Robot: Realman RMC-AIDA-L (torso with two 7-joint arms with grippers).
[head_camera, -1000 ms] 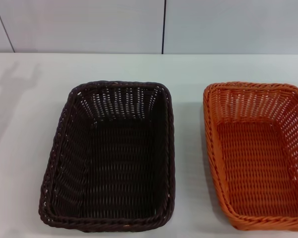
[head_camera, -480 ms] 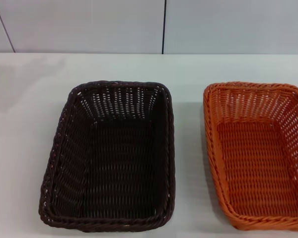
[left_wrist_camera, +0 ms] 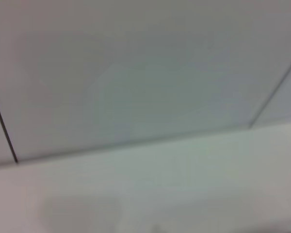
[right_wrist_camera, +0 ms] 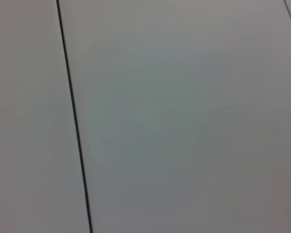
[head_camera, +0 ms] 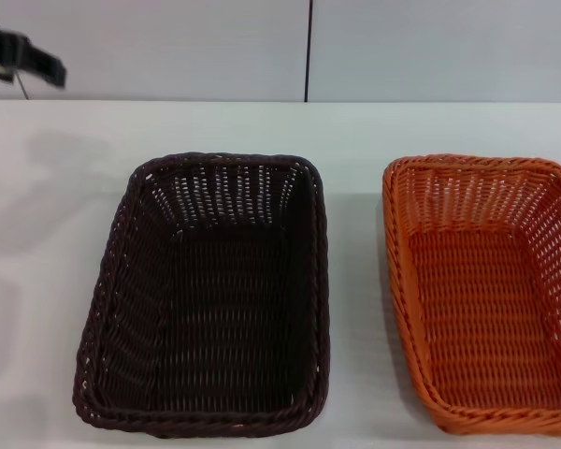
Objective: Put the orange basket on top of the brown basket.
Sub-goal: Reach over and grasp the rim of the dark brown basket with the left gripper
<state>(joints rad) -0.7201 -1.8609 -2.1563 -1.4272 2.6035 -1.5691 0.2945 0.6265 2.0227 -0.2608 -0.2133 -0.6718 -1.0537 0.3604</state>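
Note:
The brown basket (head_camera: 206,290) stands empty on the white table (head_camera: 355,126), left of centre in the head view. The orange basket (head_camera: 491,290) stands empty beside it on the right, a gap of bare table between them, its right side cut off by the picture edge. A dark part of my left gripper (head_camera: 23,56) shows blurred at the far upper left, high above the table and well away from both baskets. My right gripper is out of view. Neither wrist view shows a basket.
A pale panelled wall (head_camera: 168,47) with a dark vertical seam (head_camera: 309,47) runs behind the table. The left wrist view shows the wall and the table's far edge (left_wrist_camera: 136,143). The right wrist view shows only wall panels (right_wrist_camera: 184,121).
My left gripper has come into the head view at the upper left; before, only its shadow on the table showed. The baskets have not moved.

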